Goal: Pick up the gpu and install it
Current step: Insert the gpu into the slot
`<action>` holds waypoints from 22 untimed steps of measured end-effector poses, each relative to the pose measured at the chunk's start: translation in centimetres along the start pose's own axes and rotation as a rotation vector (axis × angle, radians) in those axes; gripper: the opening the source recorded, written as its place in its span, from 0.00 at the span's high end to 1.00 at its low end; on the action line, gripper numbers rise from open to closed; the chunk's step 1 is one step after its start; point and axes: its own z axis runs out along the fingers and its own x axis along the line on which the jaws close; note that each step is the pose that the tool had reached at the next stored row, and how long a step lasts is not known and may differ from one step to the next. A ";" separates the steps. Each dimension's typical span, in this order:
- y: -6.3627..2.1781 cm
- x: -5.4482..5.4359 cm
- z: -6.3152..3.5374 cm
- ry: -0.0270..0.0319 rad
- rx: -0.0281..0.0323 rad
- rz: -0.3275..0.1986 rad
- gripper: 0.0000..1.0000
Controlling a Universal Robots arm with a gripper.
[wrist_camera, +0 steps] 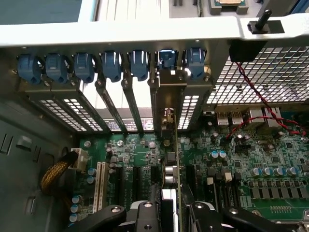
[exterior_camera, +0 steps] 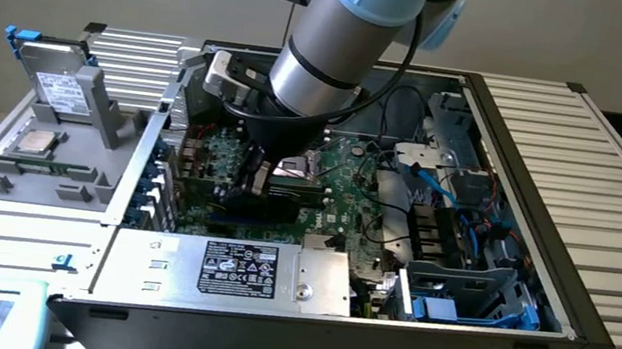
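Gripper [wrist_camera: 171, 212] half-closed, clamped on gpu [wrist_camera: 170, 166] — card stands upright, edge-on between the jaws, low over the green motherboard [wrist_camera: 270, 193].

An open case [exterior_camera: 302, 340] holds a green motherboard [exterior_camera: 342, 174] and power supply [exterior_camera: 238, 271].

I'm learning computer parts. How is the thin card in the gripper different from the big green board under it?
The card stands up on its edge; the board lies flat. The card is narrow; the board spreads wide. Both carry tiny parts.
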 end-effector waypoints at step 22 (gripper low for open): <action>0.16 -0.2 0.21 -0.0019 -0.0002 0.004 0.72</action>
